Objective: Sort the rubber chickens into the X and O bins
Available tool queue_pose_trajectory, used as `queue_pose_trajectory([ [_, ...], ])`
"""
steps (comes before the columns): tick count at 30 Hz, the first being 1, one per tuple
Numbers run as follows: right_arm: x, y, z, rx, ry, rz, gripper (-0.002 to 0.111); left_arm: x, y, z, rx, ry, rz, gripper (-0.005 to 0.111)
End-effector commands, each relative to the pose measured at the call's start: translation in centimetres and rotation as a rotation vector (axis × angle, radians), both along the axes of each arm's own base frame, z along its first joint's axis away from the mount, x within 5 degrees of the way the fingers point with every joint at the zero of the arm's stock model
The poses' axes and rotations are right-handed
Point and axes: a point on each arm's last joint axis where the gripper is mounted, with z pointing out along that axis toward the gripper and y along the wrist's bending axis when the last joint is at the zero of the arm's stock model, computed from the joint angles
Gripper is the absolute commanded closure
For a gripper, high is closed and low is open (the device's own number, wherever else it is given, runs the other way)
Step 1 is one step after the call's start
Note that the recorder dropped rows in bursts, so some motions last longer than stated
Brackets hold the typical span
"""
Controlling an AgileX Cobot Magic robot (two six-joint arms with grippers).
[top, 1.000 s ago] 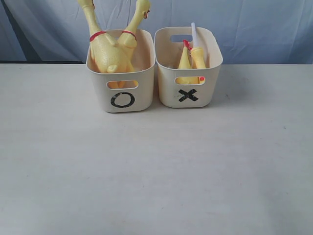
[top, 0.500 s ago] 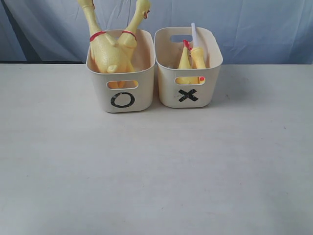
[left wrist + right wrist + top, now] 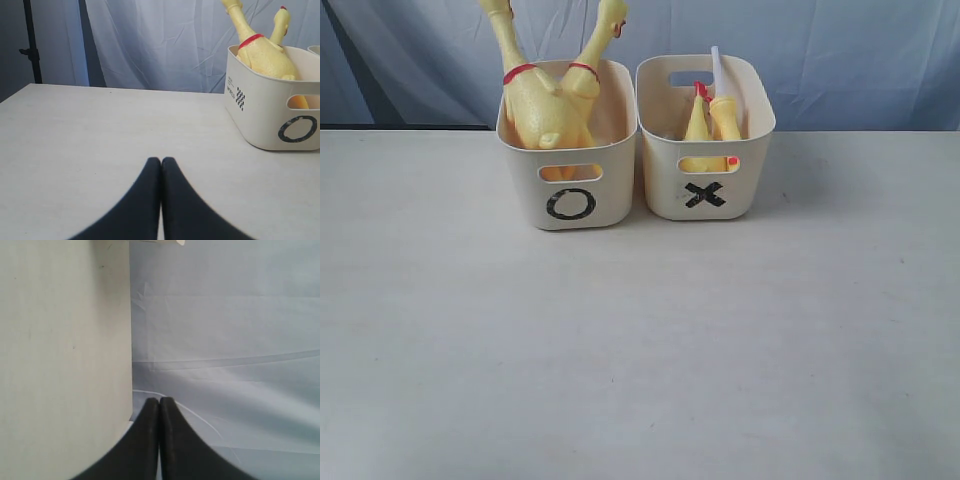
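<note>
Two fat yellow rubber chickens stand head-up in the cream O bin, necks spreading apart above its rim. Two slimmer chickens sit in the X bin beside it on the right. Neither arm shows in the exterior view. My left gripper is shut with nothing in it, low over the table, well short of the O bin and its chickens. My right gripper is shut and empty at the table's edge, facing blue cloth.
A pale table carries both bins near its far edge. Blue-white cloth hangs behind. A dark stand rises past the table's far corner in the left wrist view. A white stick pokes up from the X bin.
</note>
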Motion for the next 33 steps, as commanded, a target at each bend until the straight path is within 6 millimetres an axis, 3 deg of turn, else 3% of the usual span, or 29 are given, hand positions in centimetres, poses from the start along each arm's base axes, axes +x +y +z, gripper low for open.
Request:
queue_pose_trajectory([
  [1, 0.01, -0.02, 0.07, 0.008, -0.02, -0.005, 0.109, -0.04, -0.02, -0.15, 0.006, 0.006, -0.005, 0.107],
  [10, 0.02, 0.04, 0.14, 0.099, -0.022, -0.018, 0.109, -0.02, -0.03, -0.04, 0.008, -0.007, -0.006, 0.107],
  [14, 0.03, 0.1, 0.19, 0.395, -0.009, -0.073, 0.109, -0.02, -0.03, -0.04, 0.008, -0.007, -0.006, 0.107],
  [19, 0.03, 0.1, 0.2, 0.932, 0.023, -0.185, 0.109, -0.02, -0.03, -0.04, 0.008, -0.007, -0.006, 0.107],
  [21, 0.03, 0.1, 0.2, 1.068, 0.032, -0.214, 0.109, -0.02, -0.03, -0.04, 0.008, -0.007, -0.006, 0.107],
  [29, 0.03, 0.1, 0.19, 1.231, 0.045, -0.249, 0.109, -0.02, -0.03, -0.04, 0.008, -0.007, -0.006, 0.107],
  [33, 0.03, 0.1, 0.19, 1.408, 0.057, -0.286, 0.109, -0.02, -0.03, -0.04, 0.008, -0.007, -0.006, 0.107],
])
